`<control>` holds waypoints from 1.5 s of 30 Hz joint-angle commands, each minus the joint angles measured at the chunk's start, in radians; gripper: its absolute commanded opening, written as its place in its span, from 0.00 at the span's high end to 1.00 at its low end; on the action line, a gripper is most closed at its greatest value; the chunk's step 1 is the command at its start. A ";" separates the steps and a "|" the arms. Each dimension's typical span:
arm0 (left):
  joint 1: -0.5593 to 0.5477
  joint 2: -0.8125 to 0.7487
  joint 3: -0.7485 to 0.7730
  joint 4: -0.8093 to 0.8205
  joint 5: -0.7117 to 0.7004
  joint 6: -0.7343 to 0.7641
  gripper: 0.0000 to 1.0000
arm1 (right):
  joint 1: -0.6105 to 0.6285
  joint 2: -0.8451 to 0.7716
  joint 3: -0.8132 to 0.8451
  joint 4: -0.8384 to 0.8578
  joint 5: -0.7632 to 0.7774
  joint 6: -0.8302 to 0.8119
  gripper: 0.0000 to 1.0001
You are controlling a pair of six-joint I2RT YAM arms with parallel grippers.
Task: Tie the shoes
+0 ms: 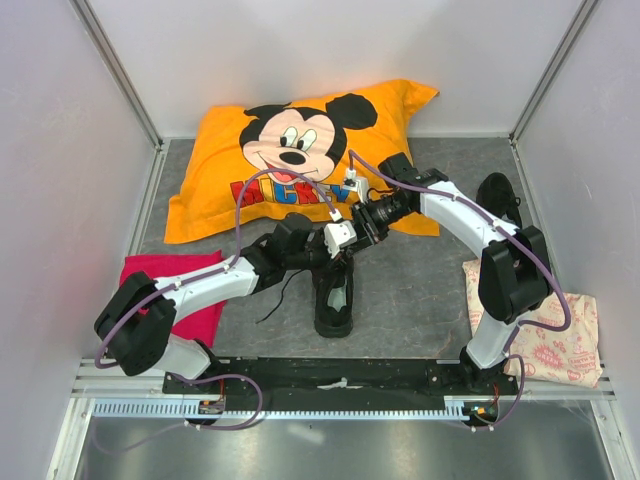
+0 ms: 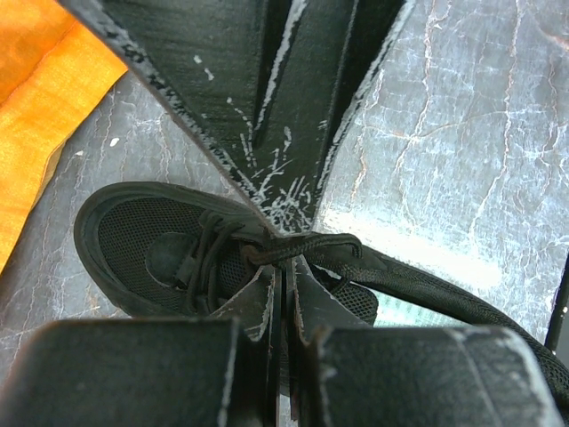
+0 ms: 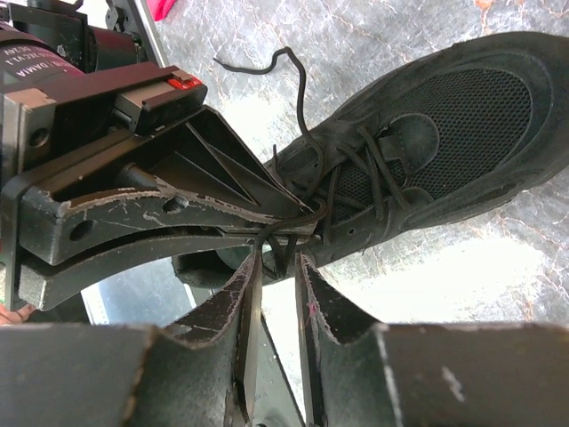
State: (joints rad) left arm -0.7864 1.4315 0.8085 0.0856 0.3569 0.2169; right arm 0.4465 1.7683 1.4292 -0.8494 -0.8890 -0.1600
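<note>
One black shoe (image 1: 335,292) stands mid-table, toe toward the back; it also fills the left wrist view (image 2: 142,245) and the right wrist view (image 3: 444,124). A second black shoe (image 1: 497,195) lies at the far right. Both grippers meet above the middle shoe's laces. My left gripper (image 1: 341,237) (image 2: 284,267) is shut, with a black lace (image 2: 307,246) pinched at its tips. My right gripper (image 1: 363,228) (image 3: 277,256) faces it with its jaws a narrow gap apart; lace strands (image 3: 298,233) hang between its tips. A loose lace end (image 3: 283,62) trails on the table.
An orange Mickey Mouse pillow (image 1: 300,150) lies at the back. A red cloth (image 1: 185,290) sits under the left arm, and a pale patterned cloth (image 1: 560,335) lies at the right. Grey walls close in three sides.
</note>
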 commanded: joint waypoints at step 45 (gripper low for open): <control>0.248 0.135 0.126 -0.412 0.211 0.676 0.68 | 0.006 -0.041 0.091 -0.137 0.130 -0.164 1.00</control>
State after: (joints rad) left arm -0.5388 1.5665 0.8928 -0.3027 0.5587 0.8436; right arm 0.4541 1.7481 1.4704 -0.9634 -0.7830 -0.2890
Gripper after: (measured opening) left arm 0.494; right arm 0.007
